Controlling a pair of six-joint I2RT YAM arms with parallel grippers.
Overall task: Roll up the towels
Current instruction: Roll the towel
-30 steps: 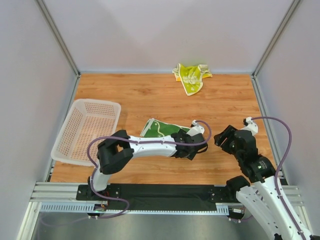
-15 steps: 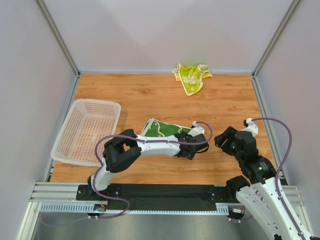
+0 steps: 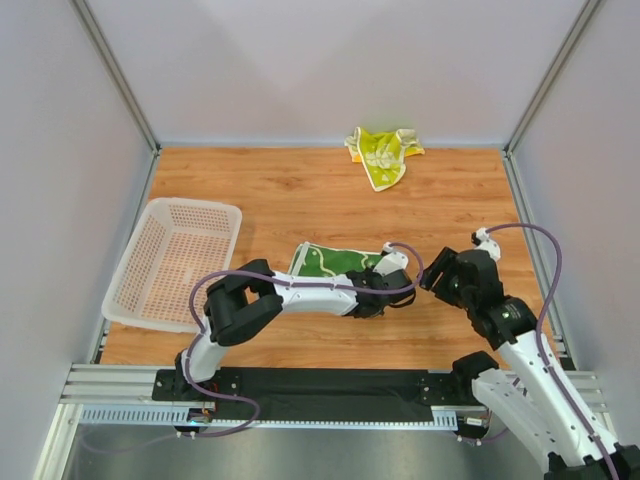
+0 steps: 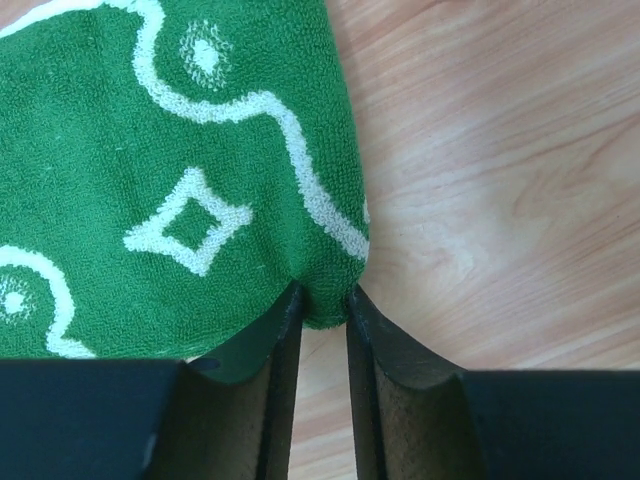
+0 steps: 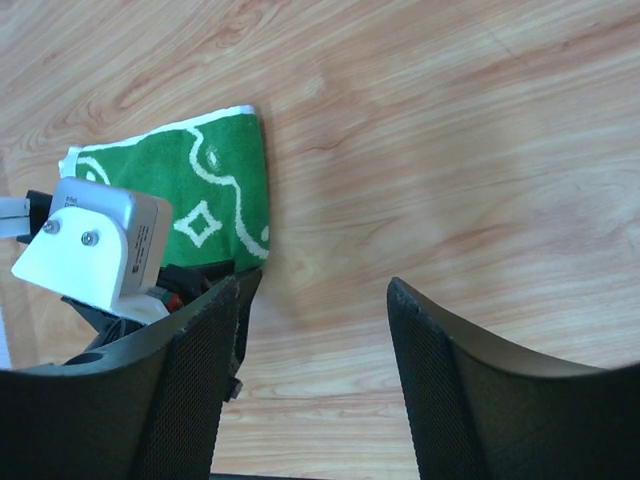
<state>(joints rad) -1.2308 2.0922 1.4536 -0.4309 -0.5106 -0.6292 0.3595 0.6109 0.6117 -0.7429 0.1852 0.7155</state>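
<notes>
White perforated basket [image 3: 172, 262] at the left edge of the wooden table [image 3: 280, 192]

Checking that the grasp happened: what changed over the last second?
The left tool closed on a corner of the green towel. The right tool, open, moved left toward that towel. The yellow towel and the basket stayed put.

near towel [image 3: 335, 262] flat at mid-table [image 3: 300, 190], basket [image 3: 195, 204] left of it by the table's left edge, far towel [image 3: 382, 152] well behind (at the back wall, right of centre), left gripper [image 4: 322, 300] on the near towel's near-right corner, right gripper [image 5: 315, 290] just right of it, off the cloth
</notes>
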